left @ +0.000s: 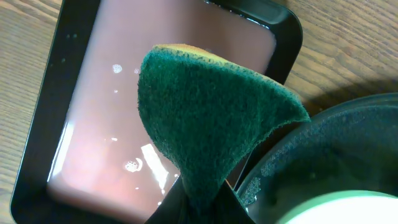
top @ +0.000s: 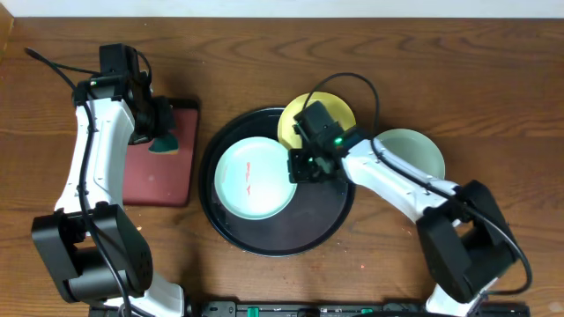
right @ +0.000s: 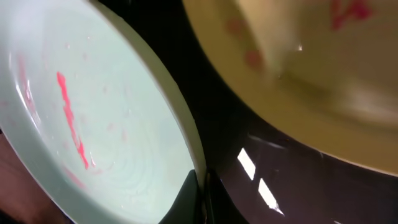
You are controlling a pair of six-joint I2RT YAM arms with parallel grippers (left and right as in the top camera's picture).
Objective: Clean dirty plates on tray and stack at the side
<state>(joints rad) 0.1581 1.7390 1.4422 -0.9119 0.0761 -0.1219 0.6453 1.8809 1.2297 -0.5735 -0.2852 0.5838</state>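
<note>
Dirty mint plate (top: 251, 180) lies in the black tray (top: 273, 239) on the brown wooden table (top: 264, 53), right rim pinched by the right gripper (top: 300, 167); left gripper (left: 199, 208) clamps a green sponge (left: 205, 118).

Even room light; right wrist view blurred.
Glare streaks on the black tray (right: 286, 199) right of the right claw (right: 200, 199); yellow plate (right: 311, 81) above it out of focus; sponge (left: 205, 118) above the left claw (left: 198, 208) sharp.

The overhead camera looks straight down on the whole table (top: 264, 53). Both wrist cameras peer close and downward, sharing the black tray (top: 300, 224).
</note>
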